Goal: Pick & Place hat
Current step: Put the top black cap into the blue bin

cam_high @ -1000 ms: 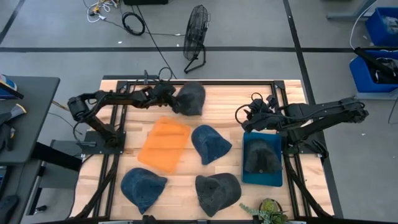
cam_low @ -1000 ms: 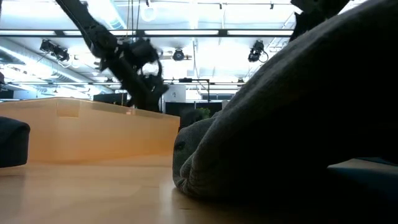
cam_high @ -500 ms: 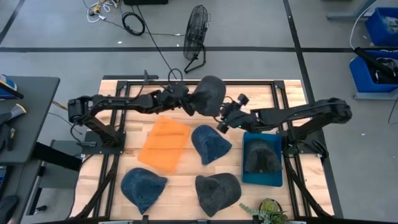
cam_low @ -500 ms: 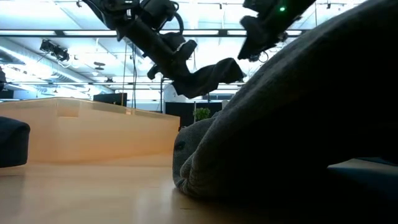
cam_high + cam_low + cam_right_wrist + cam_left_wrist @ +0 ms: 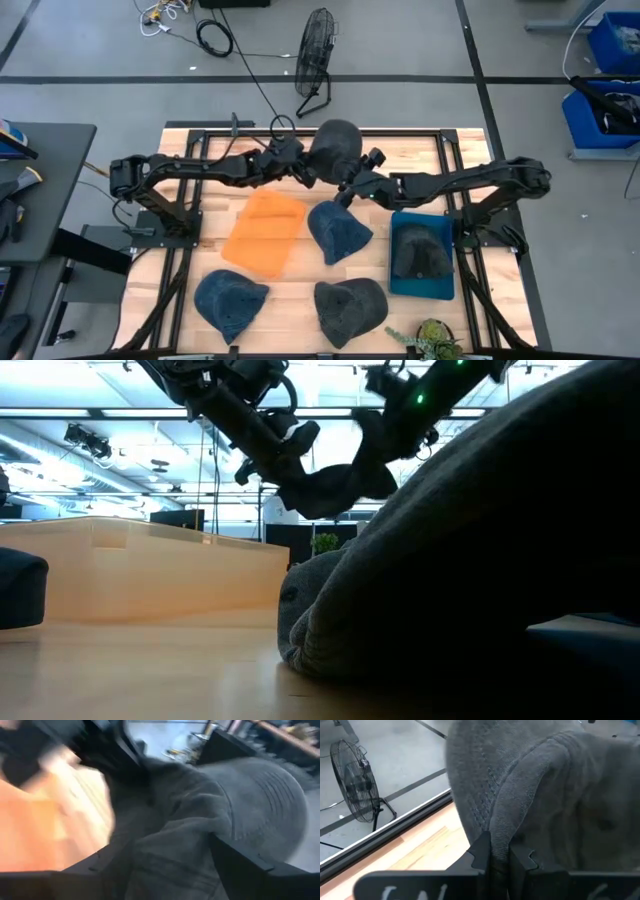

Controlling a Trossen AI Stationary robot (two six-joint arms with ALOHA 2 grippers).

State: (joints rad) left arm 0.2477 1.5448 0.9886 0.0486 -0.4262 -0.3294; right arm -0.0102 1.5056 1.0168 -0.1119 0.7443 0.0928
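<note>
A dark grey cloth hat [image 5: 337, 147] hangs in the air over the table's far middle, also seen in the low view [image 5: 340, 485]. My left gripper [image 5: 306, 172] is shut on it, reaching in from the table's left. My right gripper [image 5: 349, 190] has come in from the right and is open. In the right wrist view its fingers stand on either side of the hat's hanging cloth [image 5: 180, 845]. Both arms meet at the hat in the low view, the left gripper [image 5: 290, 455] on one side and the right gripper [image 5: 385, 435] on the other. My left gripper pinches a fold of the hat's cloth by the brim between its two fingers, reaching level from the table's left. The hat is lifted clear and bulges past the fingers, its lower cloth hanging slack. My right gripper has the hat's cloth between its open fingers [image 5: 240, 865]; I cannot tell whether they touch it.
On the table lie an orange bin [image 5: 265, 232], a blue hat [image 5: 338, 230], a blue denim hat [image 5: 230, 302], a dark grey hat [image 5: 350, 310] and a dark hat on a blue tray [image 5: 398, 280]. A small plant [image 5: 432, 340] stands at the near edge. A fan [image 5: 315, 55] stands beyond the table.
My left gripper has lifted the dark grey hat off the table's far left part and carried it up and toward the right, to above the far middle. My right gripper has swung from above the blue tray toward the left, up to the hat.
</note>
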